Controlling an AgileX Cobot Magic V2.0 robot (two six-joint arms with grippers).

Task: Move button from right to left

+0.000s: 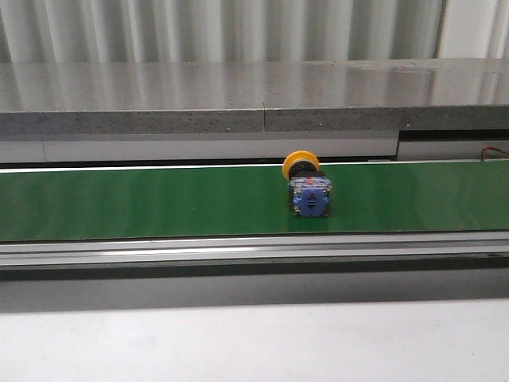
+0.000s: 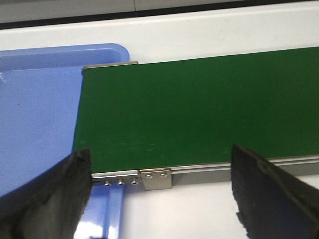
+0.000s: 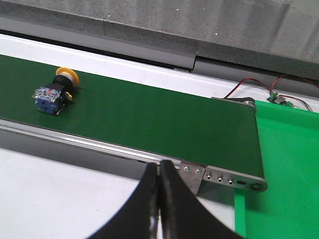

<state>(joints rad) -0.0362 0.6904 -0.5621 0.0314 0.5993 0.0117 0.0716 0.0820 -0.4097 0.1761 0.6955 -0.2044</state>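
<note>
The button point(image 1: 307, 185) has a yellow cap, a black collar and a blue contact block. It lies on its side on the green conveyor belt point(image 1: 159, 203), a little right of the middle in the front view. It also shows in the right wrist view point(image 3: 54, 92), far from my right gripper point(image 3: 159, 169), which is shut and empty over the belt's near rail by its right end. My left gripper point(image 2: 159, 184) is open and empty above the belt's left end; the button is out of its view. Neither arm shows in the front view.
A blue tray point(image 2: 30, 124) sits under the belt's left end. A green tray point(image 3: 289, 174) lies past the belt's right end. A grey ledge point(image 1: 254, 95) runs behind the belt. Red and black wires point(image 3: 259, 84) lie at the far right. White table point(image 1: 254, 342) lies in front.
</note>
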